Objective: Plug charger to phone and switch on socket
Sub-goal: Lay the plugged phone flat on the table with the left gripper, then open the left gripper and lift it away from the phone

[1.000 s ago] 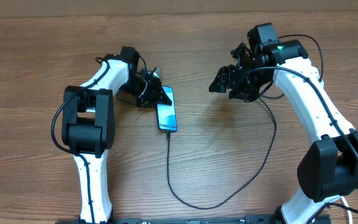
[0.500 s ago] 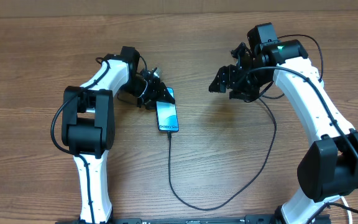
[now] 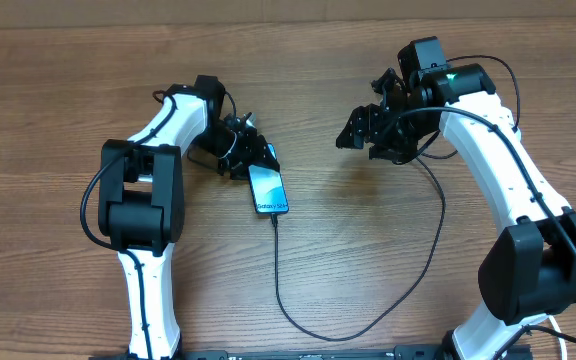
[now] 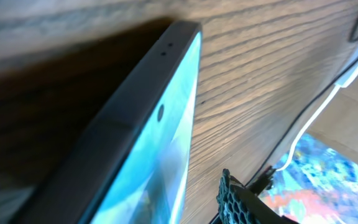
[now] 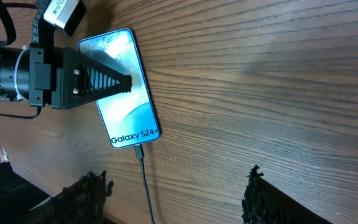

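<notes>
The phone (image 3: 269, 189) lies on the wooden table with its screen lit and "Galaxy S24+" showing (image 5: 126, 93). The charger's thin black cable (image 3: 276, 270) has its connector tip in the phone's near end (image 5: 139, 149). It loops along the front and rises toward my right arm, where its plug is hidden. My left gripper (image 3: 253, 158) is at the phone's far end. One finger (image 5: 101, 81) reaches over the screen. My right gripper (image 3: 365, 132) hangs open and empty above the table (image 5: 179, 196). The socket strip is at the upper right of the left wrist view.
In the left wrist view a thin white cord (image 4: 328, 102) runs over the wood toward a colourful patterned surface (image 4: 334, 180) at the lower right. The black cable loop (image 3: 368, 325) lies near the table's front edge.
The phone has slid slightly toward the front and turned a little, away from my left gripper. The cable's first stretch shifted with it. My right arm has not moved.
</notes>
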You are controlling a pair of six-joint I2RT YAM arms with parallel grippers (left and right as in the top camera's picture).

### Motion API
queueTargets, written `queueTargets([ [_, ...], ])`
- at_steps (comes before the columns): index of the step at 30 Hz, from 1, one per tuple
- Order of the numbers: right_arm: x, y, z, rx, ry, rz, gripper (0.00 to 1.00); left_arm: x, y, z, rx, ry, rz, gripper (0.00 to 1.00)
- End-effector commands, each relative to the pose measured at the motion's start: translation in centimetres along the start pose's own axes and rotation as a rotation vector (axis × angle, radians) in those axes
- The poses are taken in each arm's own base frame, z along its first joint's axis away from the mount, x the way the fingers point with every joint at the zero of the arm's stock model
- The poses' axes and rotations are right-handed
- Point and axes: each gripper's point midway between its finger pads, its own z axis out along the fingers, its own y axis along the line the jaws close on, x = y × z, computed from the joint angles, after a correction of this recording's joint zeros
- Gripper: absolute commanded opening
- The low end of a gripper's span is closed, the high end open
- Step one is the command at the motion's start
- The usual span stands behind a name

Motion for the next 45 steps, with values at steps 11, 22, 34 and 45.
queueTargets([
  [11, -0.4, 0.3, -0.1, 0.002, -0.012, -0.019, 0.73, -1.8, 3.3, -2.4, -0.289, -0.065, -0.001, 0.5],
  [22, -0.3, 0.3, -0.1, 0.003, -0.008, -0.036, 0.73, -2.1, 3.0, -4.0, -0.328, -0.112, 0.007, 0.52],
  [34, -0.8, -1.5, -1.1, 0.011, -0.018, -0.01, 0.67, -0.7, -5.4, -19.5, -0.266, -0.444, 0.146, 0.72],
  [45, -1.0, -2.7, -6.5, 0.004, -0.122, 0.014, 0.66, 3.8, -7.8, -29.3, -0.267, -0.708, 0.146, 1.0],
])
